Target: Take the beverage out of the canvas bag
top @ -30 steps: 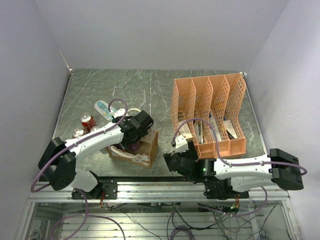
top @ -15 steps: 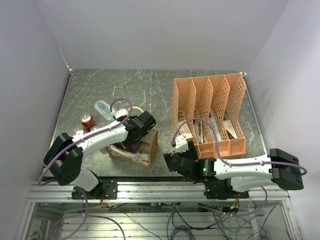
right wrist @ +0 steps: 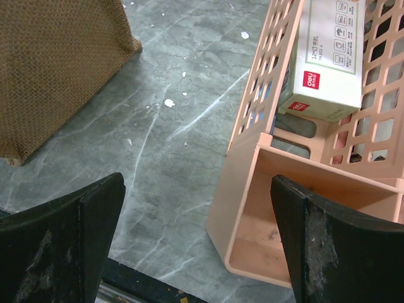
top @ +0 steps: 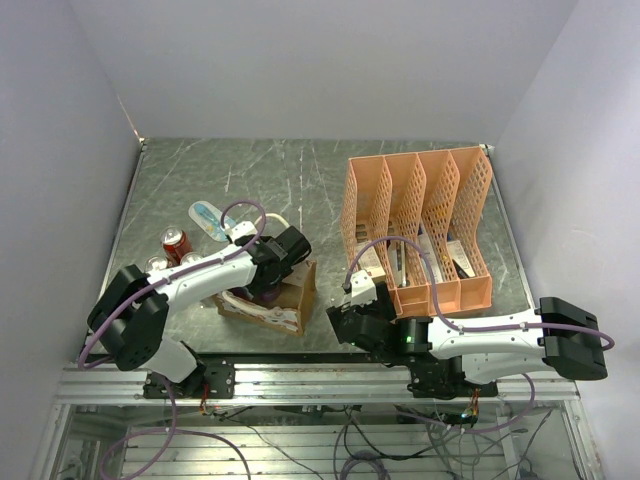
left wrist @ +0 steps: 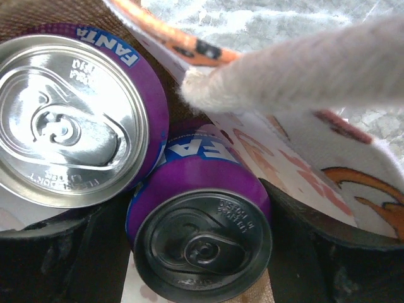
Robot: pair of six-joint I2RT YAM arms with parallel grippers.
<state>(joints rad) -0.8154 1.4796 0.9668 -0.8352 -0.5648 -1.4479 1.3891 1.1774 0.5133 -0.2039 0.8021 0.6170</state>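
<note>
The canvas bag [top: 292, 296] stands at the near left of the table. My left gripper [top: 268, 288] reaches down into it. In the left wrist view the fingers [left wrist: 341, 259] press against both sides of a purple Fanta can with a dark top [left wrist: 202, 240]. A second purple Fanta can with a silver top [left wrist: 69, 120] lies beside it on the left. The bag's printed wall [left wrist: 297, 170] and a cream handle [left wrist: 315, 69] show to the right. My right gripper [top: 347, 318] [right wrist: 197, 189] is open and empty, low over the table between the bag [right wrist: 57, 69] and the rack.
An orange file rack [top: 420, 225] [right wrist: 297, 214] stands at the right with a white box [right wrist: 328, 63] in one slot. A red can [top: 176, 243], other cans [top: 156, 265] and a pale packet [top: 207, 220] lie left of the bag.
My left arm has shifted slightly, with its gripper still down in the bag. The right arm has not moved.
</note>
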